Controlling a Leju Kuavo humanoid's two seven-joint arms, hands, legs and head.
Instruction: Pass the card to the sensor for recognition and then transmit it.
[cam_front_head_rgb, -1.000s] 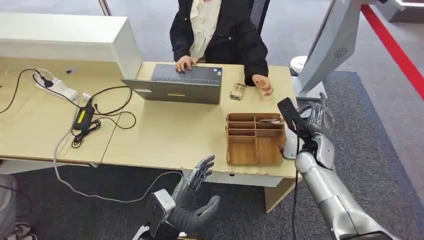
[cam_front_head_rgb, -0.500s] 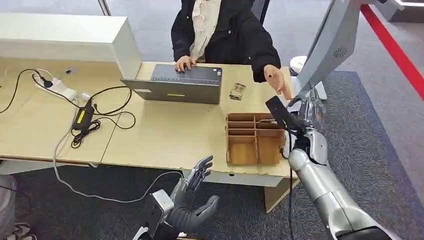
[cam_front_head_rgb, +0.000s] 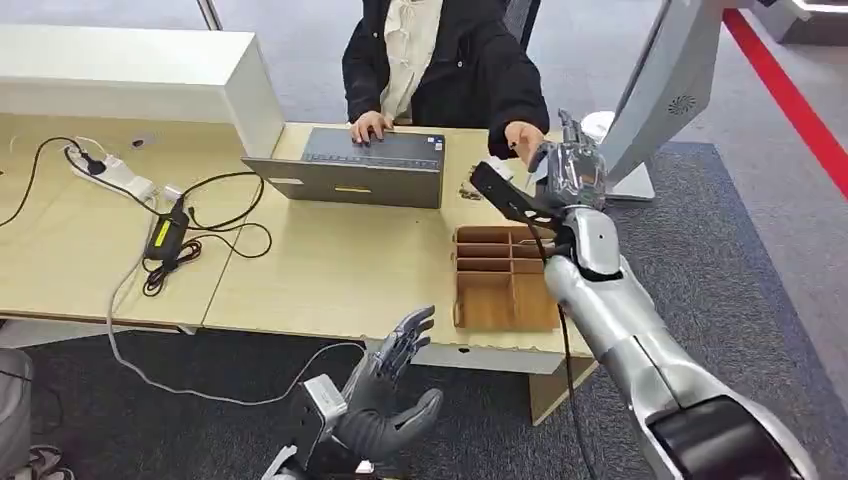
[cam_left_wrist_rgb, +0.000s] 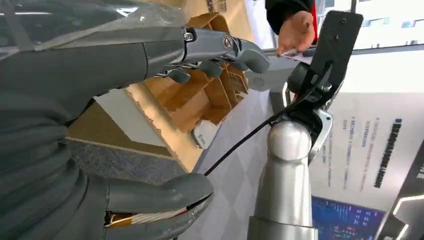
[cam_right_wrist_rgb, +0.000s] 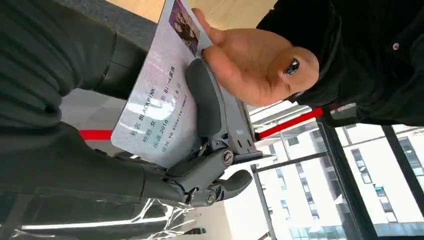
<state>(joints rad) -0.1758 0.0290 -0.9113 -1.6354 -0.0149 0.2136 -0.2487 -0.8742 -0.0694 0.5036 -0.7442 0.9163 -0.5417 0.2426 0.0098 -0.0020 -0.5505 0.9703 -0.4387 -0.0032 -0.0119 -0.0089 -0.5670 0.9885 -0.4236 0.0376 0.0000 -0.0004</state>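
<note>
I read "BLACKPINK" on the card (cam_right_wrist_rgb: 160, 107), pinched under my right hand's (cam_right_wrist_rgb: 200, 150) fingers (cam_right_wrist_rgb: 202, 107); a person's hand (cam_right_wrist_rgb: 250, 65) touches its far end. Left hand (cam_front_head_rgb: 385, 400) spread, holding nothing.

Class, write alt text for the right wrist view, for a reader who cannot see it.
The robot's right hand holds a pale printed card with a small photo at one end, while a person's hand in a black sleeve touches that far end. Behind them are windows and a red stripe.
</note>
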